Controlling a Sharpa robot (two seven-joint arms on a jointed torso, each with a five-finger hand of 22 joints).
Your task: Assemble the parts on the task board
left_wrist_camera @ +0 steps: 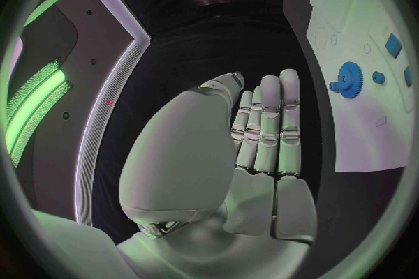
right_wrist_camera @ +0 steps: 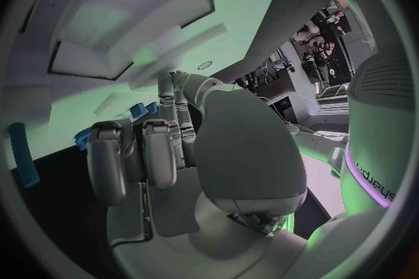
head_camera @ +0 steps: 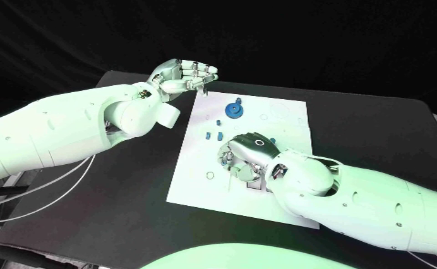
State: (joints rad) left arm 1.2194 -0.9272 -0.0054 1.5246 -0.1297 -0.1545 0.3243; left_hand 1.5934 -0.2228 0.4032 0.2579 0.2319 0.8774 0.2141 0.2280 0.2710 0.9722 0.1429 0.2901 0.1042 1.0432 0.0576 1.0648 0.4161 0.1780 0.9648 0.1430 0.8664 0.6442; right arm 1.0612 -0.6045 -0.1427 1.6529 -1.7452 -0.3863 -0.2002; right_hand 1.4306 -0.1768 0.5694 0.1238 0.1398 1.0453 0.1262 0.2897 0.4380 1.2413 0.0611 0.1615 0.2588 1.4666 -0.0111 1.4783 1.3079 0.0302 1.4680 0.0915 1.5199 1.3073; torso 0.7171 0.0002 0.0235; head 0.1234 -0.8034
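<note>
Left hand (head_camera: 185,77): fingers straight and pressed together, holding nothing, raised beside the task board's (head_camera: 282,111) far left corner.
Right hand (head_camera: 244,155): palm down over the board's middle; what the fingers grasp cannot be told.
Blue gear (head_camera: 235,110): near the board's far edge.
Small blue parts (head_camera: 215,135): between the gear and the right hand.
Table (head_camera: 364,124): black, carrying the board.

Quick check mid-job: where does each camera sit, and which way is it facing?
Head view: on the head, looking down at the white board; both arms, left hand, right hand.
Left wrist view: behind the left hand, facing across the board.
Right wrist view: behind the right hand, low over the board.
Head and left wrist views share the blue gear.
</note>
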